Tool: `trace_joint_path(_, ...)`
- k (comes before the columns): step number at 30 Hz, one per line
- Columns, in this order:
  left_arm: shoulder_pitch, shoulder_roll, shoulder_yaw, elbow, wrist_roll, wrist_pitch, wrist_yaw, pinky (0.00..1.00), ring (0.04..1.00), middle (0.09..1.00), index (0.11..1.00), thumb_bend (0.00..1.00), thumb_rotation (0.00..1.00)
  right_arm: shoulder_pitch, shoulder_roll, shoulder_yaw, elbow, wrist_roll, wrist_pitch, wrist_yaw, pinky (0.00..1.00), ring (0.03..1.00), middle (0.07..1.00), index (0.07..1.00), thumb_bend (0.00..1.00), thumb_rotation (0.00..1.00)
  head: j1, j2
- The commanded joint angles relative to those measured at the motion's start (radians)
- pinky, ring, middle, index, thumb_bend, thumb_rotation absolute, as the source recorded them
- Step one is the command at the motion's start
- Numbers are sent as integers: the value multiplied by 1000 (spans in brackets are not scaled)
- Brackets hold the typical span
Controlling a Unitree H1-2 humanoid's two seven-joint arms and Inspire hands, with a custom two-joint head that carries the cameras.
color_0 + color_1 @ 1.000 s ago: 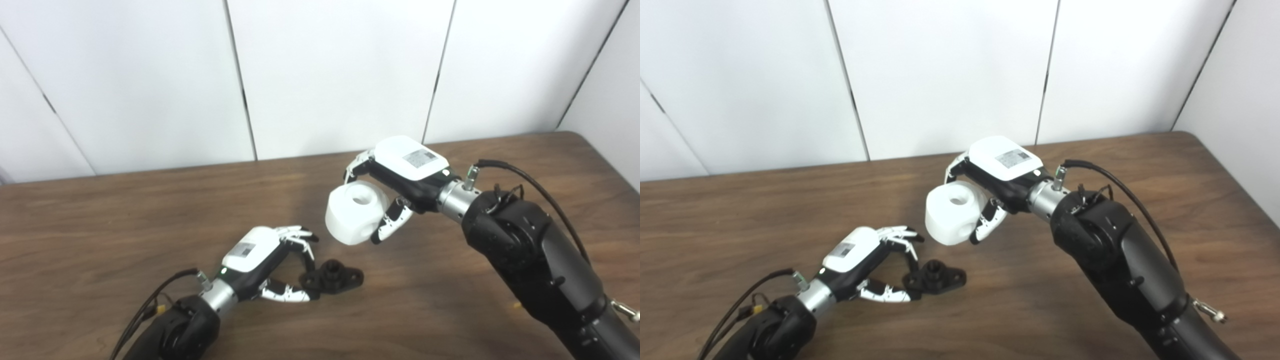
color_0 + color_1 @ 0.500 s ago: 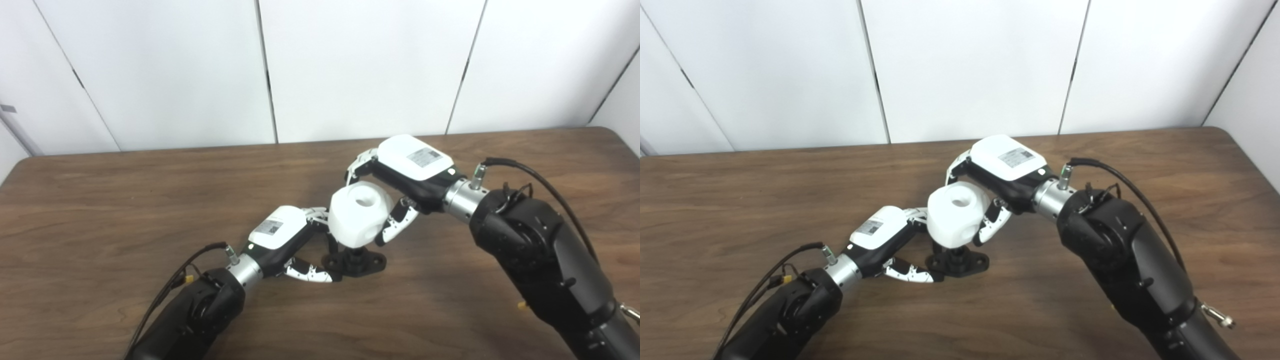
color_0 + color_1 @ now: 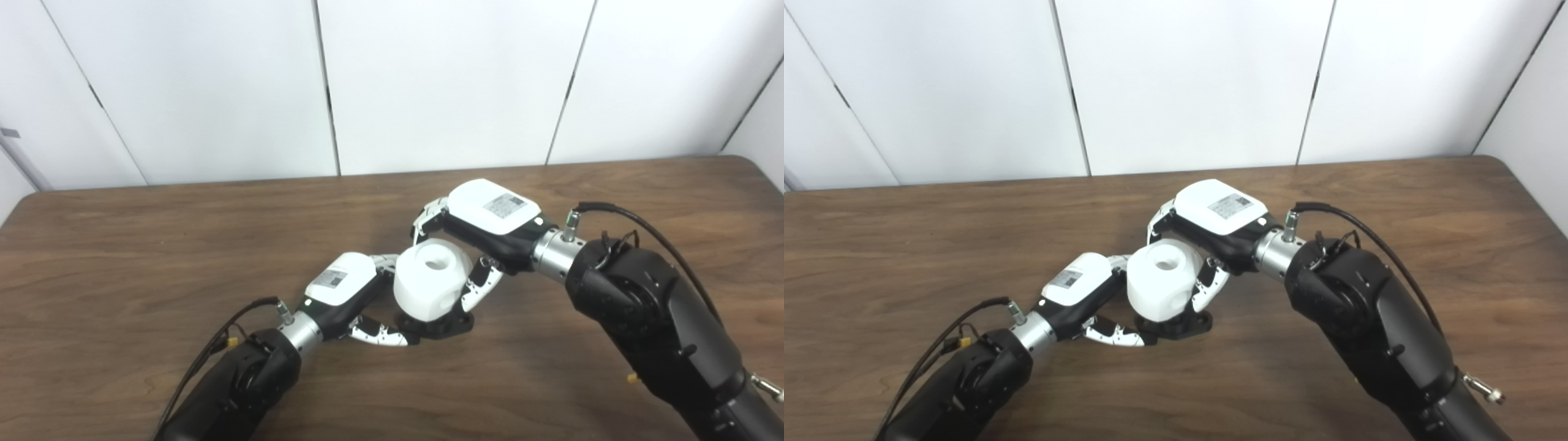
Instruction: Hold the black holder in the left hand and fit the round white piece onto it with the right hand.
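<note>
The right hand (image 3: 484, 223) lowered the round white piece (image 3: 430, 280) from above onto the black holder (image 3: 442, 325).

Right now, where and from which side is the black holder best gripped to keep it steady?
Grip the black holder by its flat base, low and from the left, where the left hand sits. The round white piece covers its top, and the right hand takes up the right side.

Matt white plastic round white piece (image 3: 430, 286), matt black holder (image 3: 452, 325), smooth wood-grain table (image 3: 122, 257).
</note>
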Motion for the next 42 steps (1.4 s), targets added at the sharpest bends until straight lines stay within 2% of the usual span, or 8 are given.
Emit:
trace_joint_path(1, 37, 5, -35, 45, 33, 48, -75, 815, 879, 821, 478, 523, 76, -34, -2, -13, -20, 8, -24, -11, 673, 822, 746, 481, 525, 140, -2, 2)
trace_joint_path(6, 38, 8, -35, 38, 30, 51, -83, 820, 881, 824, 478, 524, 75, -39, -14, -19, -19, 12, -40, -7, 665, 822, 744, 481, 525, 139, -5, 5)
trace_joint_path(14, 42, 13, -36, 23, 32, 61, -94, 827, 883, 826, 478, 523, 76, -43, -19, -32, -34, 7, -17, 25, 690, 829, 749, 482, 525, 137, -16, 11)
trace_joint_path(26, 46, 19, -36, 8, 28, 73, -107, 832, 887, 829, 478, 524, 75, -53, -32, -47, -23, 4, -37, 20, 694, 828, 745, 482, 523, 138, -21, 19)
trace_joint_path(32, 47, 19, -39, 2, 25, 79, -110, 830, 888, 829, 478, 524, 75, -55, -30, -43, -28, 0, -21, 35, 701, 833, 749, 482, 523, 138, -19, 24)
trace_joint_path(42, 48, 20, -37, 1, 17, 78, -110, 829, 890, 829, 478, 523, 76, -47, -22, -31, -12, 0, -34, 30, 682, 820, 745, 482, 523, 139, -16, 29)
